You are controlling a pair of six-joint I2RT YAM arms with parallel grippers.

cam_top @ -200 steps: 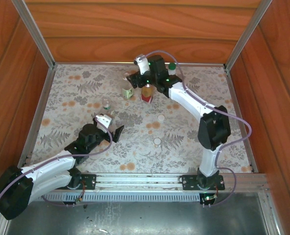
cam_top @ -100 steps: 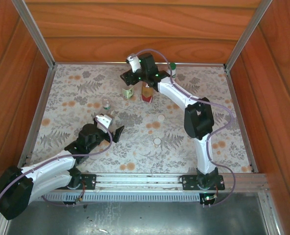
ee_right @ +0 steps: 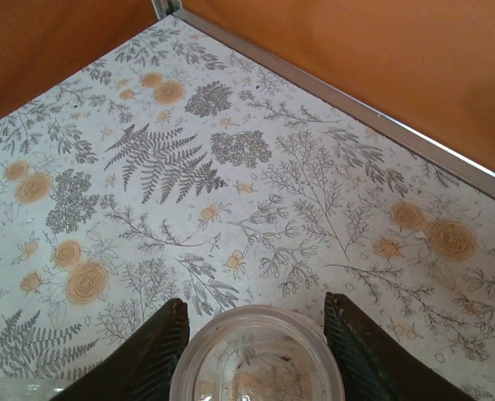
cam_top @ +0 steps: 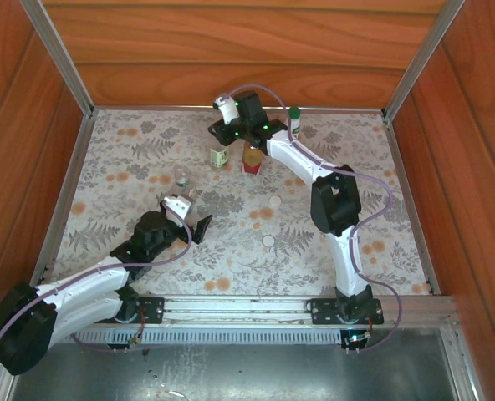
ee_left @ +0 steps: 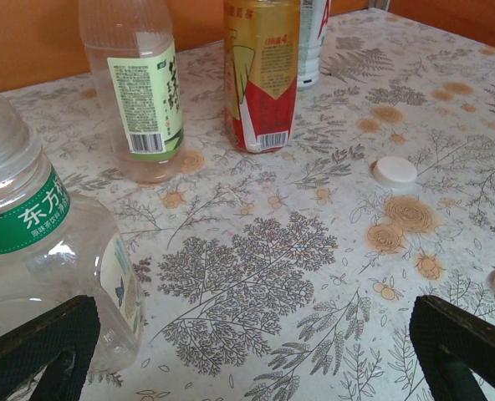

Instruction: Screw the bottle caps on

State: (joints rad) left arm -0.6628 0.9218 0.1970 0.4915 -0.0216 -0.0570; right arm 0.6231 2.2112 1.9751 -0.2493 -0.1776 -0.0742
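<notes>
**Right gripper straddles an open bottle mouth at the far end**

Near the bases, the left gripper (cam_top: 190,219) hovers low over the floral table (cam_top: 356,217), jaws spread wide and empty. Close by its left finger stands the tiny bottle (ee_left: 43,251), green band reading "东方". One white cap (cam_top: 268,241) lies loose, a second white cap (cam_top: 274,201) just beyond. Farther out comes the clear bottle (ee_left: 139,83), its green label's print too fine to read; beside it is the amber bottle (ee_left: 260,75), red-and-gold label with a barcode; behind is the white bottle (ee_left: 313,42), part of a red letter showing, dark green cap (cam_top: 294,112) on top. At the far end the right gripper (ee_right: 256,301) has its fingers (ee_right: 160,351) flanking a clear bottle mouth (ee_right: 256,359), uncapped; I cannot tell whether they pinch it.
</notes>
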